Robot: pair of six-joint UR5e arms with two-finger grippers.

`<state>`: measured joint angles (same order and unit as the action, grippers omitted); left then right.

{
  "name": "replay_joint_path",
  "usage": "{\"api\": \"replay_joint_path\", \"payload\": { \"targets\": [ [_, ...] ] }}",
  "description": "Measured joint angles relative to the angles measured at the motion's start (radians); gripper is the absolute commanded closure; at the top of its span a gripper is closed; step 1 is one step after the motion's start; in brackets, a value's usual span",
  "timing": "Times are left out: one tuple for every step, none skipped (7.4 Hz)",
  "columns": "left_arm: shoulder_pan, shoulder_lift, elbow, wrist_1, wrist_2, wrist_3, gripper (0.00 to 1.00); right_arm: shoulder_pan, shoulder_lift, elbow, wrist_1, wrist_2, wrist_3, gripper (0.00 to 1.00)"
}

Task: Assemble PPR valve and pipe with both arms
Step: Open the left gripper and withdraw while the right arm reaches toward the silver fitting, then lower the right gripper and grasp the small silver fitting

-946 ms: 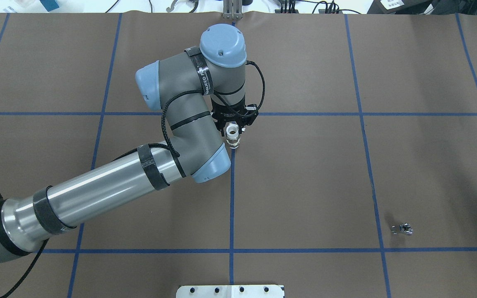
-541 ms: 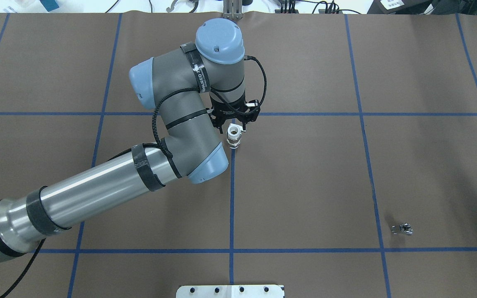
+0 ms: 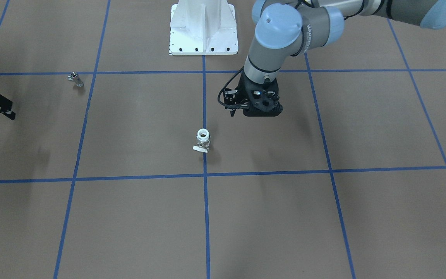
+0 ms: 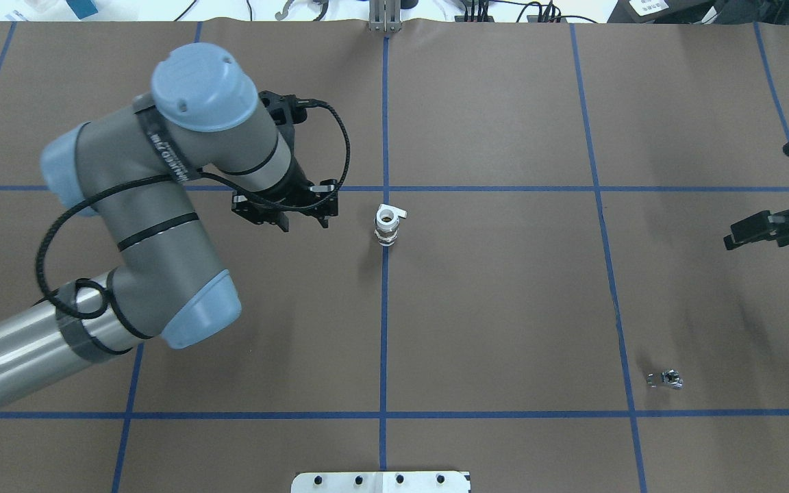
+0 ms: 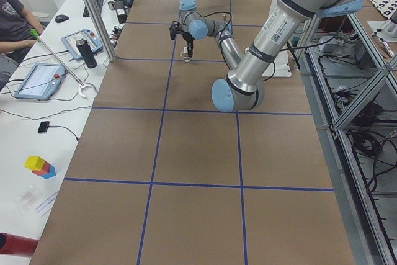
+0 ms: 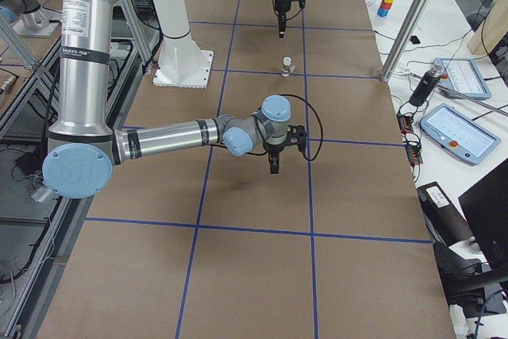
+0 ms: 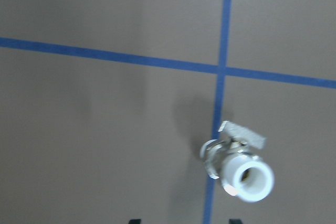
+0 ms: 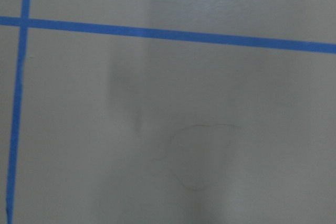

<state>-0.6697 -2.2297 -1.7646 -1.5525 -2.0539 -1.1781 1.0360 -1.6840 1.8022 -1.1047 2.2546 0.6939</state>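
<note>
The brown table (image 4: 504,308), ruled with blue tape lines, shows in every view. The left arm (image 4: 155,226) reaches over its left half, bent at the wrist. The left tool (image 4: 302,224) hangs from it above the table with its two fingers spread apart and nothing between them; the wrist view shows only bare table and the valve ahead of the fingertips. The right tool (image 4: 754,234) shows at the far right edge of the overhead view, above bare table, and its fingers stand wide apart. The valve (image 4: 387,226) stands upright on the centre tape line, just on the robot's side of a crossing, its white collar open upward and its flat base on the table; it is near the left tool, off to that tool's right, and not touching it. The pipe (image 4: 665,378) lies alone on the right half of the table, closer to the robot and well apart from the right tool.
</note>
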Motion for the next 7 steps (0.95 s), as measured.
{"api": "replay_joint_path", "payload": {
  "targets": [
    [-0.013, 0.042, -0.040, 0.000, 0.000, 0.021, 0.35, -0.069, -0.018, 0.015, 0.091, -0.040, 0.091, 0.00],
    [-0.021, 0.061, -0.057, 0.000, 0.000, 0.030, 0.35, -0.119, -0.038, 0.054, 0.130, -0.060, 0.149, 0.00],
    [-0.027, 0.071, -0.065, 0.000, 0.000, 0.034, 0.35, -0.168, -0.065, 0.109, 0.144, -0.071, 0.216, 0.00],
    [-0.034, 0.081, -0.072, 0.001, -0.001, 0.036, 0.35, -0.221, -0.095, 0.164, 0.148, -0.089, 0.286, 0.01],
    [-0.047, 0.097, -0.081, 0.003, -0.005, 0.050, 0.35, -0.283, -0.124, 0.214, 0.149, -0.131, 0.364, 0.02],
    [-0.063, 0.123, -0.097, 0.005, -0.011, 0.079, 0.35, -0.351, -0.146, 0.257, 0.149, -0.188, 0.449, 0.03],
    [-0.076, 0.146, -0.112, 0.006, -0.016, 0.106, 0.35, -0.406, -0.162, 0.290, 0.148, -0.232, 0.520, 0.07]
  ]
}}
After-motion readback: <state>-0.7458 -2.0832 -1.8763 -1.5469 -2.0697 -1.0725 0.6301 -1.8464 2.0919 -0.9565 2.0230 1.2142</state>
